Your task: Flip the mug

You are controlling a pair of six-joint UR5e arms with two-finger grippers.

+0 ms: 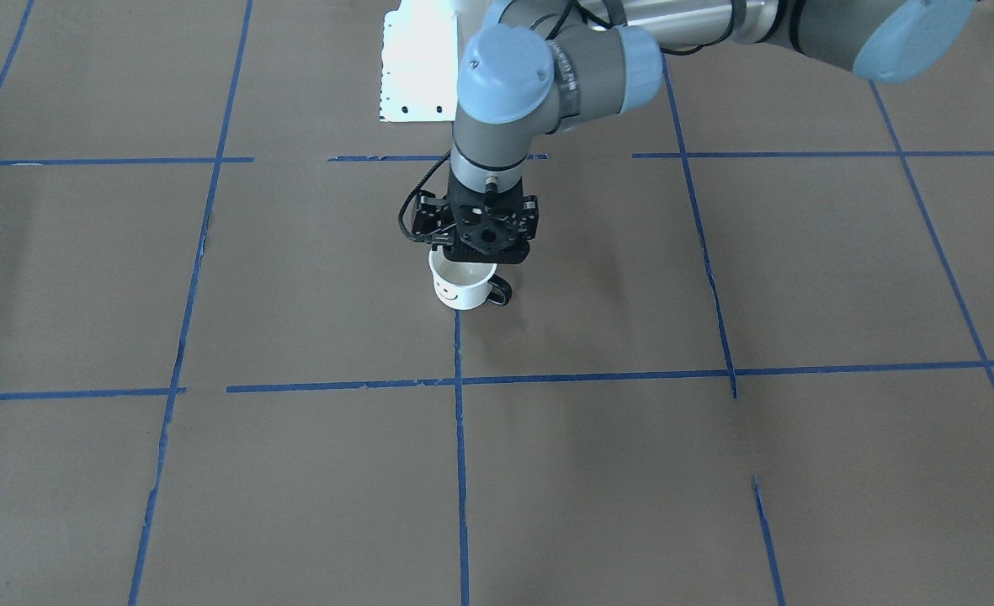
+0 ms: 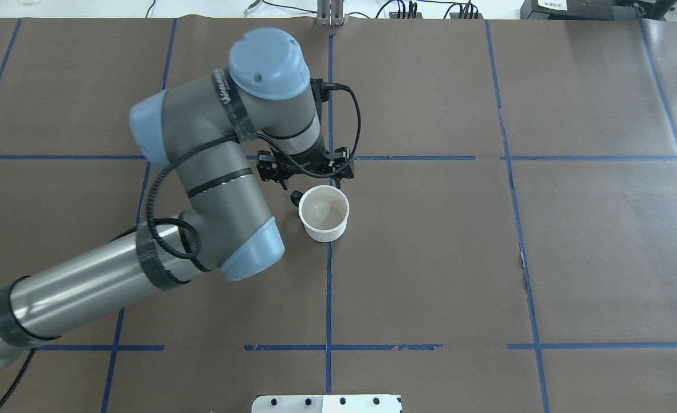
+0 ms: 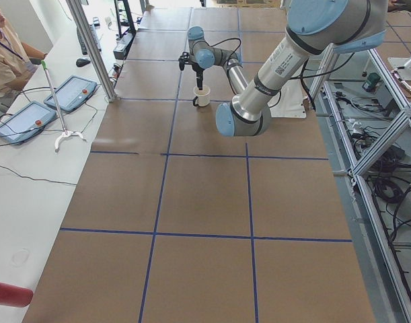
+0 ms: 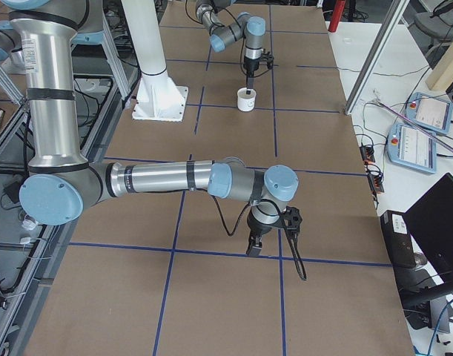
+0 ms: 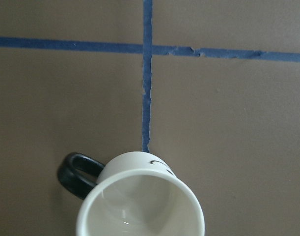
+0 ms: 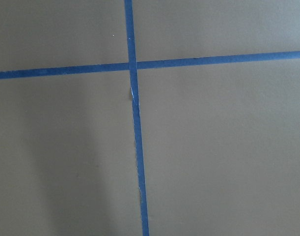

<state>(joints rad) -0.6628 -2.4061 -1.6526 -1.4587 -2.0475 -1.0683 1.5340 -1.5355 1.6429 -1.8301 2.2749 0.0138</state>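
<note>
The white mug (image 1: pixel 463 290) with a black smiley face and a black handle stands upright on the brown table, its mouth up. It also shows in the overhead view (image 2: pixel 324 213), the left wrist view (image 5: pixel 140 206) and both side views (image 3: pixel 202 97) (image 4: pixel 246 100). My left gripper (image 1: pixel 484 257) points straight down over the mug (image 2: pixel 315 182). It is open. My right gripper (image 4: pixel 254 248) hangs low over bare table far from the mug, and it is open.
Blue tape lines (image 2: pixel 328 298) divide the brown table into squares. The white base plate (image 1: pixel 417 67) lies near the robot's side (image 2: pixel 327 403). A white column (image 4: pixel 148 44) stands on it. Tablets (image 3: pixel 70 91) and a person (image 3: pixel 7 57) are beside the table.
</note>
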